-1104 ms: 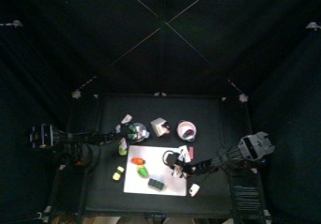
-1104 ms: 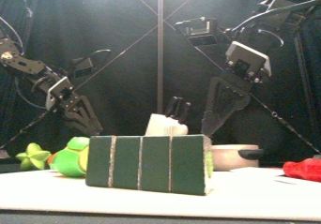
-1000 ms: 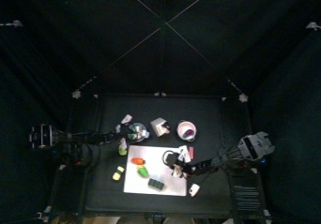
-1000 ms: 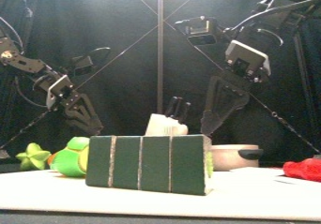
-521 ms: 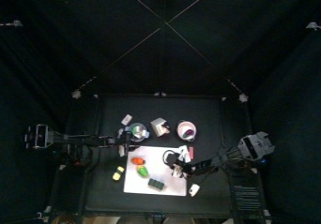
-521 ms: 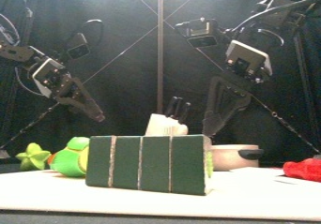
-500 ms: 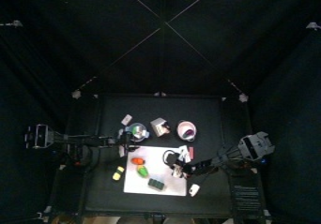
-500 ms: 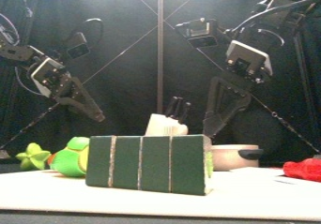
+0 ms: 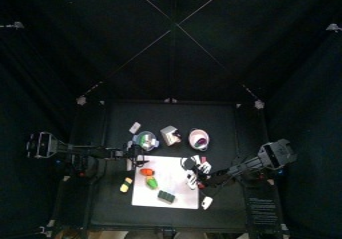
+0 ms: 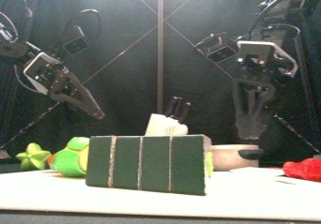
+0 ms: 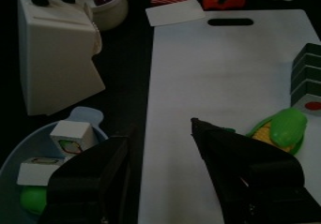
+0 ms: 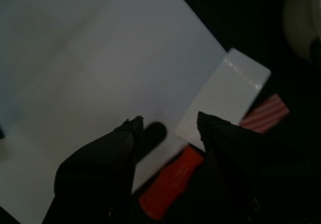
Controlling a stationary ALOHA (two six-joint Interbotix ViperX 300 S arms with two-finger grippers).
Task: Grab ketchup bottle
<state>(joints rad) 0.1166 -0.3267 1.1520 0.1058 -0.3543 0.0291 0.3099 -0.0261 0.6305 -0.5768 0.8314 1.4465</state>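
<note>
Black curtains closed in a small black table, where a white cutting board lay flat among toy foods. I saw the ketchup bottle, red, lying on its side off the board's edge beside a white card. My right gripper hung just above it, jaws parted and empty, the bottle's long axis running slantwise beneath them. My left gripper, also spread and empty, hovered over the board's far side, farther from the bottle.
</note>
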